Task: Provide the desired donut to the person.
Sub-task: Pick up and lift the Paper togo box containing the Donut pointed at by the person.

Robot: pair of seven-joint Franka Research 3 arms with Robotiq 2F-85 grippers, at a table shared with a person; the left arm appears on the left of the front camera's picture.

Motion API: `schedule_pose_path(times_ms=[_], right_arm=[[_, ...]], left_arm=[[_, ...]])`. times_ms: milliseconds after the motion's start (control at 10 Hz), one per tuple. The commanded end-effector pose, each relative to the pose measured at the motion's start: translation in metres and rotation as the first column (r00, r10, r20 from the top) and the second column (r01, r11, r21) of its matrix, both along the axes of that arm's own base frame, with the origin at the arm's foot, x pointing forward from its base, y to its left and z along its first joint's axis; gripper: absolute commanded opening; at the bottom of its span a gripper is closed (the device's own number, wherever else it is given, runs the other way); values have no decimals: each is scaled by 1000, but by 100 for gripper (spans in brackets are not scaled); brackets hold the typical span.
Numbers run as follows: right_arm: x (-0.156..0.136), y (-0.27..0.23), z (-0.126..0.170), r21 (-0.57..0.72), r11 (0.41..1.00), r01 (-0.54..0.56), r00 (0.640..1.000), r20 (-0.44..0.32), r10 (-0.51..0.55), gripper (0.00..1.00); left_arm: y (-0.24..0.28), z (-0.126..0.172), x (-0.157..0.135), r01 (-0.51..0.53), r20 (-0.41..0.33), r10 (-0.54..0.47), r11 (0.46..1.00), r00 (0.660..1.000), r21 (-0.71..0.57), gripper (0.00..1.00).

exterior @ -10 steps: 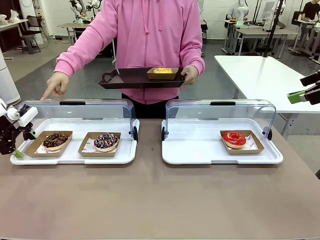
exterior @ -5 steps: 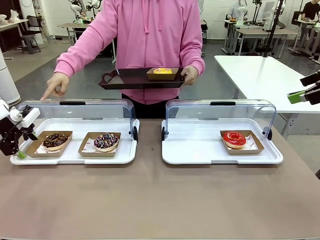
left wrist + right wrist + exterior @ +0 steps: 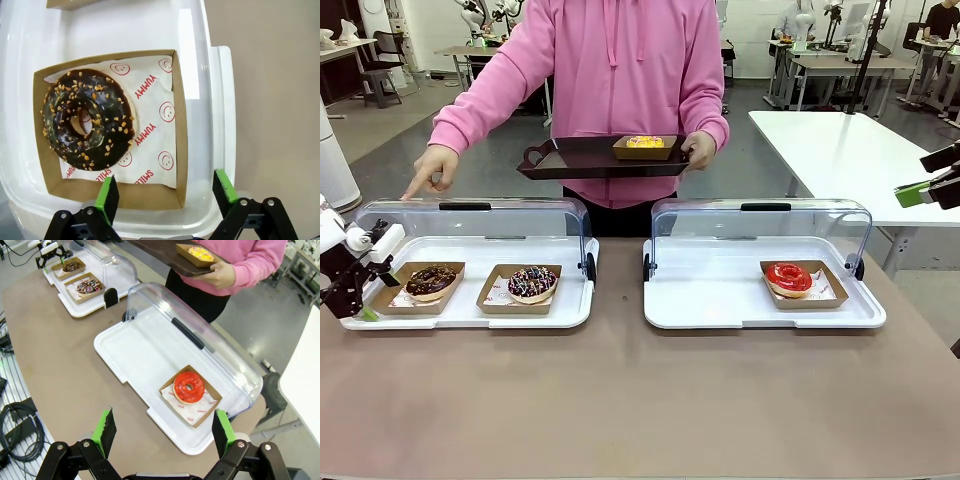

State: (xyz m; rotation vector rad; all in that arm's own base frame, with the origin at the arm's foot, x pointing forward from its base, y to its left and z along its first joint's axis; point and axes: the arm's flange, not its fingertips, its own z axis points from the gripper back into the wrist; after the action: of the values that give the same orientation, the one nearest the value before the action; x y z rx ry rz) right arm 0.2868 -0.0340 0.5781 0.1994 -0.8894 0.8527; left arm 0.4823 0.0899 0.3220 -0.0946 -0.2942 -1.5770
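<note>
Left wrist view — left gripper (image 3: 165, 192), jaws wide and empty, straddles the box (image 3: 181, 150) corner beside the chocolate donut (image 3: 87, 120) in the white tray (image 3: 150, 25); next, probably, pinch the box wall — lift toward the person (image 3: 620, 80).

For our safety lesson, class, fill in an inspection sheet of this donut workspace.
Surface: brown table, two open display cases on it.
Job's things: chocolate donut and sprinkle donut in left case; red donut in right case; person points a hand down at the left case and holds a tray with a yellow donut.
Clutter: nothing seen.
Grippers: left gripper open, low at the chocolate donut's box edge; right gripper open, raised.
Cables: black cables beside the table.
Surroundings: white table, benches behind.
</note>
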Motion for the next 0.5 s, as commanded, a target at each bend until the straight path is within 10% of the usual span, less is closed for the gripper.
schedule_pose_path(times_ms=[0,100,400], right_arm=[[-1,1,-1,-12,1000,17,1000,-17,-17,100],[-1,1,-1,-12,1000,17,1000,-17,-17,100],[-1,1,-1,-12,1000,17,1000,-17,-17,100]], left_arm=[[5,-5,-1,29,19,-29,1000,999,-3,40],[7,-5,-1,26,18,-26,1000,1000,-4,0],[7,-5,-2,27,-1,-27,999,1000,-16,14]])
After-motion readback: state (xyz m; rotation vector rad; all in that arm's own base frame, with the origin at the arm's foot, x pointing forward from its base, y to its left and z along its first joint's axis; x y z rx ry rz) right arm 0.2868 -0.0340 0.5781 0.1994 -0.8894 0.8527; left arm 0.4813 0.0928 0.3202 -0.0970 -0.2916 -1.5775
